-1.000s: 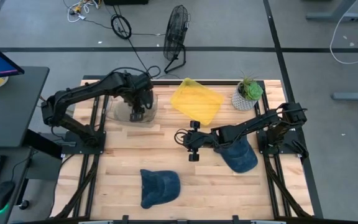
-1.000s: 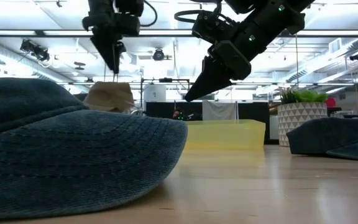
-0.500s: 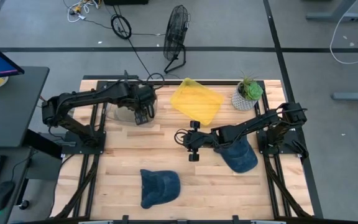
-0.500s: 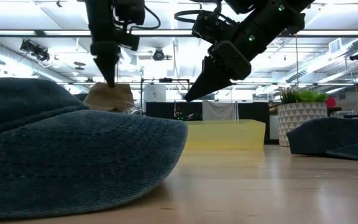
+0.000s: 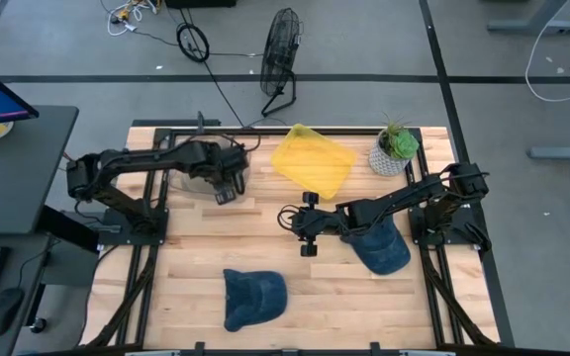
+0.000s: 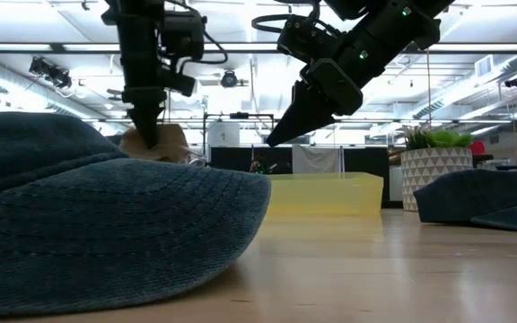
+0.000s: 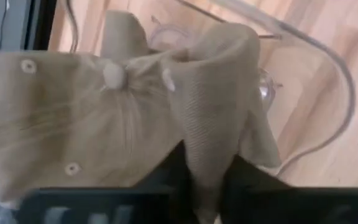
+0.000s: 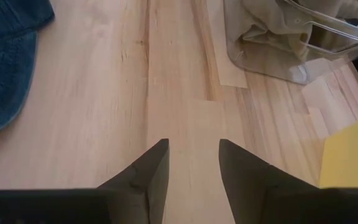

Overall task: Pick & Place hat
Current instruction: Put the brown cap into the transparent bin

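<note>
A tan hat [image 7: 73, 118] lies in a clear container [image 5: 194, 179] at the table's far left. My left gripper [image 7: 205, 186] reaches down into the container and is shut on the hat's cloth; the low view shows it [image 6: 148, 135] on top of the hat [image 6: 170, 144]. My right gripper [image 5: 305, 233] hangs open above the table's middle with nothing between its fingers [image 8: 194, 168]. One blue hat [image 5: 254, 297] rests on the table near the front edge. Another blue hat [image 5: 384, 248] lies at the right, partly under my right arm. My left gripper pinches a raised fold of the tan hat's cloth [image 7: 209, 140] between its two fingers [image 7: 174, 171]. The fingers come from above, pointing down. The rest of the hat lies crumpled in the container, with the fold standing up between the fingers.
A yellow bin [image 5: 313, 161] sits at the far middle, and a potted plant [image 5: 395, 148] stands at the far right. Bare wood [image 5: 334, 297] lies between the two blue hats. A fan [image 5: 280, 61] stands on the floor beyond the table.
My left gripper has gone down into the clear container onto the tan hat and has shut on a fold of its cloth. My right arm has kept still.
</note>
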